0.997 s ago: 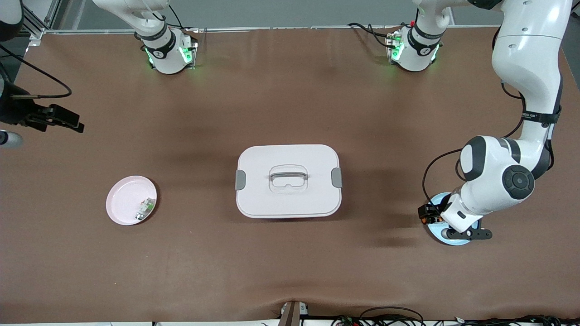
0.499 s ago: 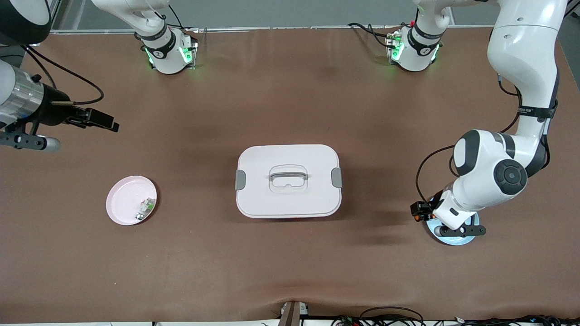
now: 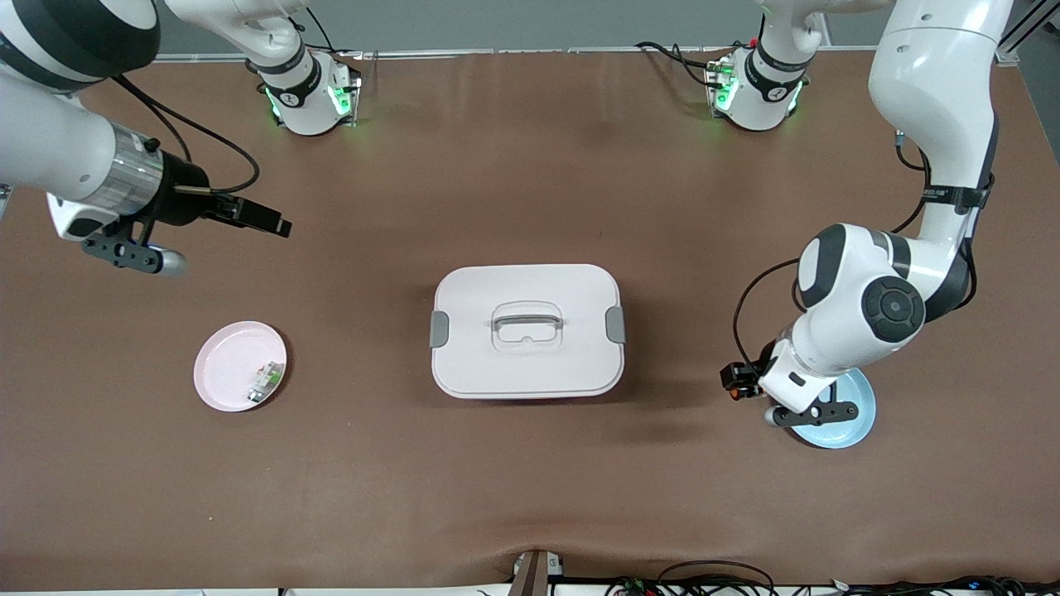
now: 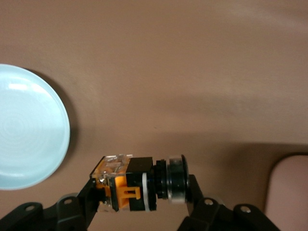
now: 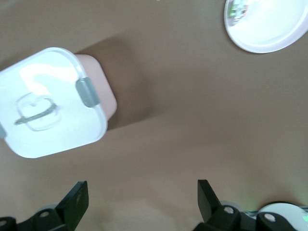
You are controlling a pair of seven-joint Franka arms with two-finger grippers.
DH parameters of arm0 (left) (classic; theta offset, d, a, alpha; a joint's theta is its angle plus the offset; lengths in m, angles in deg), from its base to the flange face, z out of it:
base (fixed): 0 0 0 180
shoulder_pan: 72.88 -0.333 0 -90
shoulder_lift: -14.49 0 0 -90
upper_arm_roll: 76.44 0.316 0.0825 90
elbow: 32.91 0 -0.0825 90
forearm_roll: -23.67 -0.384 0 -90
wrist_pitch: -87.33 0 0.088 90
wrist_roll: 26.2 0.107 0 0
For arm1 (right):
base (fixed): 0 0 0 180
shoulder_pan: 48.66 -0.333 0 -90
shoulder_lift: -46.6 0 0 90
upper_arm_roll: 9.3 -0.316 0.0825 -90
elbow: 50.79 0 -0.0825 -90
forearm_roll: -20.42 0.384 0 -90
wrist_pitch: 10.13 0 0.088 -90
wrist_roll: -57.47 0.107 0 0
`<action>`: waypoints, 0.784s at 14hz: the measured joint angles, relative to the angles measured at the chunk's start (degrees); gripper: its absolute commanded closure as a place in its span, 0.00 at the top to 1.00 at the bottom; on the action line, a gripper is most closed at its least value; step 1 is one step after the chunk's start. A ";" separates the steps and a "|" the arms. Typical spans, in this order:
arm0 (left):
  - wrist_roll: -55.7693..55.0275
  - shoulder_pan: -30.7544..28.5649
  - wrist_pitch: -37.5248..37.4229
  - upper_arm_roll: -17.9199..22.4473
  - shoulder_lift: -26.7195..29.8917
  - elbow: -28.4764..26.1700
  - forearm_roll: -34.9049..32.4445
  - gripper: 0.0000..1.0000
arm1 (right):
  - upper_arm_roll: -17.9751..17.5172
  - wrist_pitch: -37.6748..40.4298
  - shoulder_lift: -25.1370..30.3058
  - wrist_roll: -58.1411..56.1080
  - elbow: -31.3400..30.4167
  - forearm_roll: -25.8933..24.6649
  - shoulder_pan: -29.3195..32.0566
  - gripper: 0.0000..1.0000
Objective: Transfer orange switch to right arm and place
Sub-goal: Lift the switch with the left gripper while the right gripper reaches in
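Small black push-button switch with orange inserts [image 4: 137,185]: clamped in left gripper [image 3: 739,383] above table [image 3: 530,497], beside pale blue plate [image 3: 853,414]. Right gripper [image 3: 269,222]: fingers apart, airborne over bare table. Step: carrying toward handover; next, bring grippers together.

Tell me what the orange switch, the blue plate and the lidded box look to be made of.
Orange switch, held in the left gripper: likely moulded plastic, black body with orange inserts and a clear glossy section.
Blue plate: probably smooth plastic or melamine; pale, even colour with soft shine.
Lidded box: looks like plastic, white lid with a moulded handle and grey clips, pinkish base.
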 measured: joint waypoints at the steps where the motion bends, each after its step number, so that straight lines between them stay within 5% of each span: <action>1: -2.52 0.34 -1.95 -1.11 0.45 1.19 0.03 0.00 | 0.00 -1.40 0.76 0.00 -1.71 0.43 -0.26 1.00; 5: -15.85 0.82 -9.61 -8.35 1.76 7.31 0.73 0.00 | -0.07 -6.46 4.01 2.97 -7.30 3.12 -3.67 1.00; 11: -38.93 1.30 -10.44 -19.13 1.98 9.65 3.43 0.00 | -0.36 -17.20 5.00 10.50 -11.51 5.62 -12.76 1.00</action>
